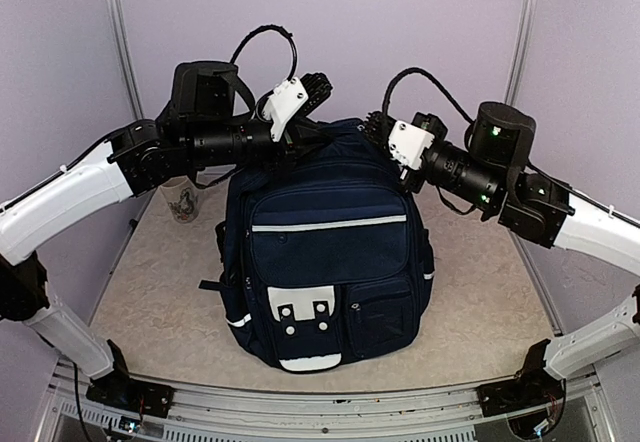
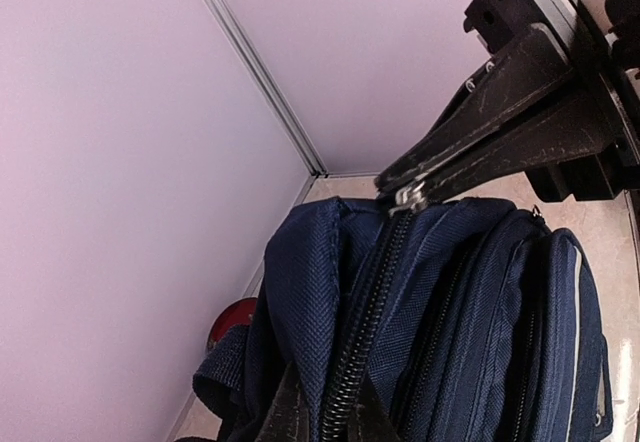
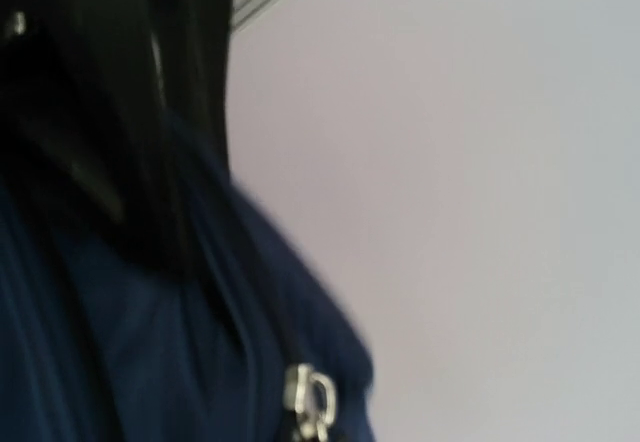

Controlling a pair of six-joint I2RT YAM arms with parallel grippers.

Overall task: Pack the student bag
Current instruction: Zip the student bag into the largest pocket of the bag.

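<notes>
Editor: What does the left hand (image 2: 405, 190) have?

Photographer: Its 2 fingers are pressed together on the fabric by the zipper track (image 2: 408, 200) at the crest of the student bag (image 1: 330, 262). The dark zipper track (image 2: 360, 332) runs from the pinch to the right hand.

Editor: And the right hand (image 1: 378, 124)?

Photographer: It is at the bag's top right shoulder, against the fabric. Its wrist view is blurred, all navy cloth and the silver zipper pull (image 3: 310, 402), but that hand is closed on the pull.

Editor: Where does the bag sit?

Photographer: It is upright in the middle of the counter (image 1: 480, 302), front pockets facing the arm bases, with both arms reaching over its top. A patterned cup (image 1: 183, 204) stands near its left side, close to the left forearm.

Editor: What could go wrong?

Photographer: My judgement is that the pull is small and slick, so a tug off the track's line could slip it out of the right hand. The bag is soft and free-standing. If the left hand is not bracing it, a hard pull may drag or topple it rather than run the zipper. Loose fabric beside the teeth could jam the slider. A swinging left elbow could knock the cup.
</notes>
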